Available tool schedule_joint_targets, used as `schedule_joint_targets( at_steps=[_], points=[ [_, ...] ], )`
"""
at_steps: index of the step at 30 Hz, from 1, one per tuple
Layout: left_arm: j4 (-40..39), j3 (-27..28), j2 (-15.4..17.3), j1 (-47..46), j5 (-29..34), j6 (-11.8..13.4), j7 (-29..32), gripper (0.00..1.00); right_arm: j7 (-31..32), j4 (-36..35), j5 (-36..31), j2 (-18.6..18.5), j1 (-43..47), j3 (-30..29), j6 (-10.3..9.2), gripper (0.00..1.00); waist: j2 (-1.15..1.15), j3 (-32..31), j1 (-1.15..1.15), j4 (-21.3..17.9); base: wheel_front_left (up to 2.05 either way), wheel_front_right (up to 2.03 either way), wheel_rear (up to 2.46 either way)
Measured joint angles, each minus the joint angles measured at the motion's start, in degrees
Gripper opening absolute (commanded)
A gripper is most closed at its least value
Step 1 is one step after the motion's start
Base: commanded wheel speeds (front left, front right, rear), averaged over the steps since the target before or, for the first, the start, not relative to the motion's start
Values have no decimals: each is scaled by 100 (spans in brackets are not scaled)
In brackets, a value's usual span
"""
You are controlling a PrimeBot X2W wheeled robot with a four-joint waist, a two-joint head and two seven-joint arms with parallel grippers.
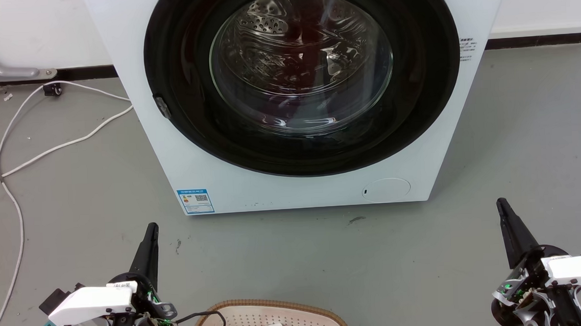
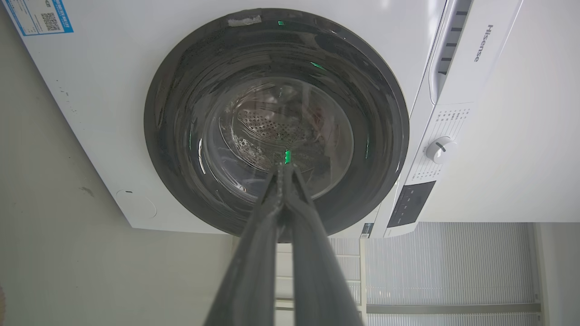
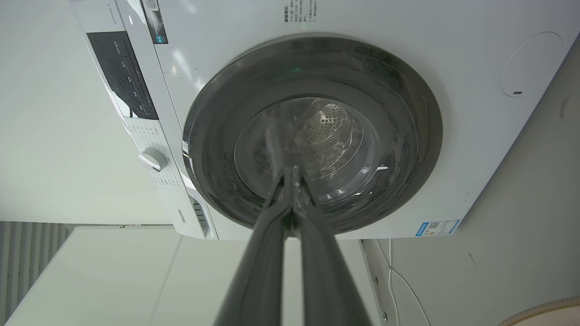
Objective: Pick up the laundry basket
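Observation:
The laundry basket [image 1: 277, 319], cream with a brown woven-look rim, pokes in at the bottom middle of the head view, with a red and white cloth inside; most of it is cut off. A sliver of its rim [image 3: 541, 311] shows in the right wrist view's lower right corner. My left gripper [image 1: 151, 228] stands shut to the basket's left, fingers pointing at the washing machine. Far to the basket's right, my right gripper [image 1: 501, 203] is also shut and empty. Both wrist views show the fingertips pressed together, left gripper [image 2: 284, 166] and right gripper [image 3: 292, 171].
A white washing machine [image 1: 301, 192] with its round dark door closed stands straight ahead on the grey floor. White cables [image 1: 11, 160] trail over the floor at the left. Open floor lies between the machine and the basket.

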Motion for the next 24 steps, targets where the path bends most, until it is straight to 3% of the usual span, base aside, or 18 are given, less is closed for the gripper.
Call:
schedule_joint_targets(
  at_steps=[15,16,24],
  points=[
    [0,0,0,0,0,0,0,0,0,0,0,0,-1,-1,0,0,0,0,0,0,0,0,0],
    [10,-1,-2,3,1,1,-1,100,0,8,-1,1,4,0,0,100,0,0,0,0,0,0,0],
    [124,-159,-20,110,-13,8,-120,100,-155,76,-36,11,162,122,0,100,0,4,0,-3,0,0,0]
  ],
)
